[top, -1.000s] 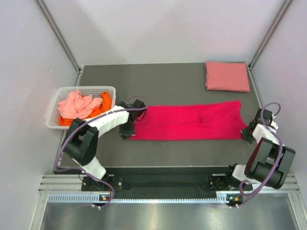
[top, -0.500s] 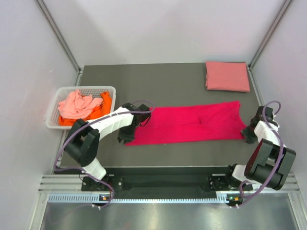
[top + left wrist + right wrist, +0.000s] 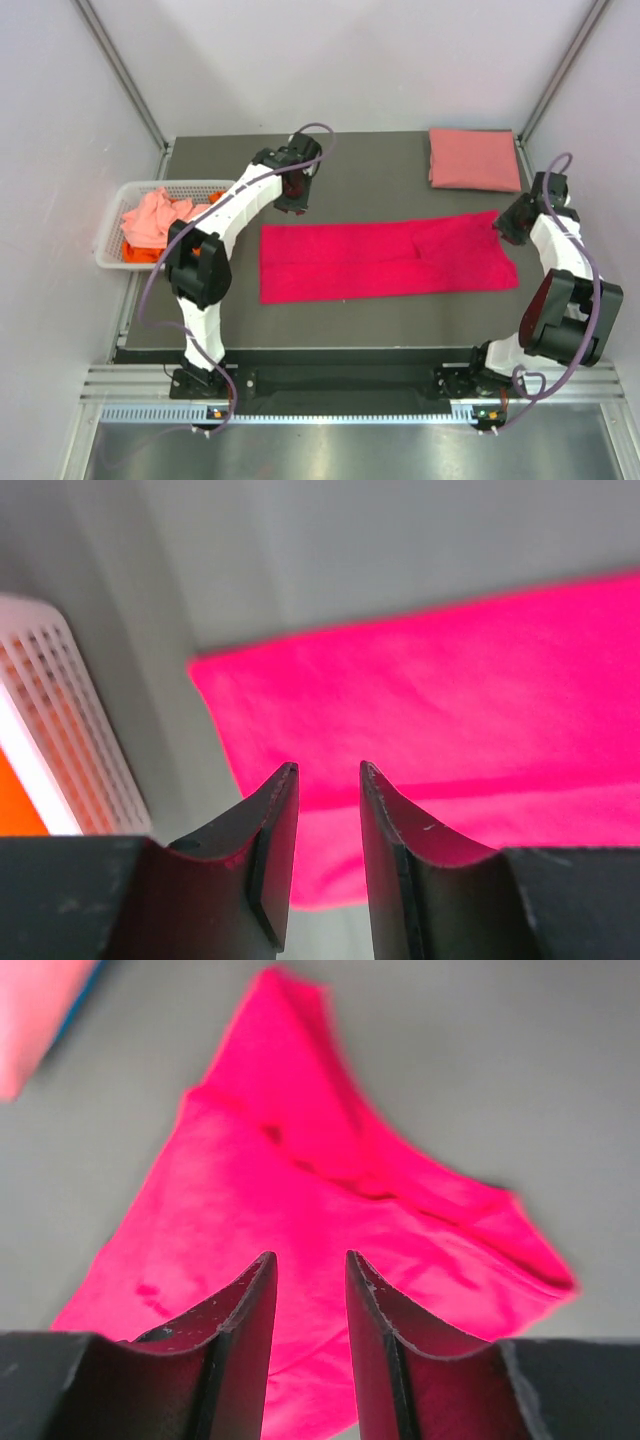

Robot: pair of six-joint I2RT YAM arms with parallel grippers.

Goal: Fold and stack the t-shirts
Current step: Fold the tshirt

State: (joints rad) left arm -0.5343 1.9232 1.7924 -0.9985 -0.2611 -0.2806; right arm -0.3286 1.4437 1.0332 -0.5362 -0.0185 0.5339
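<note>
A bright magenta-red t-shirt (image 3: 385, 258) lies flat on the dark table as a long folded strip running left to right. My left gripper (image 3: 293, 197) hovers behind the strip's left end, open and empty; its wrist view looks down on the shirt's (image 3: 450, 680) left edge past the gripper (image 3: 328, 772). My right gripper (image 3: 508, 222) hangs over the strip's right end, also open and empty, with the sleeve end of the shirt (image 3: 300, 1180) below the gripper (image 3: 310, 1258). A folded salmon pink t-shirt (image 3: 474, 158) rests at the back right.
A white slotted basket (image 3: 190, 186) sits off the table's left edge, holding a crumpled pale coral shirt (image 3: 150, 215) and an orange one (image 3: 130, 252). The basket (image 3: 70, 720) shows in the left wrist view. Metal frame posts stand at the back corners.
Both grippers opened and let go of the magenta-red shirt's ends. The left arm swung up toward the back of the table, the right arm rose toward the back right. The shirt now lies flat.
</note>
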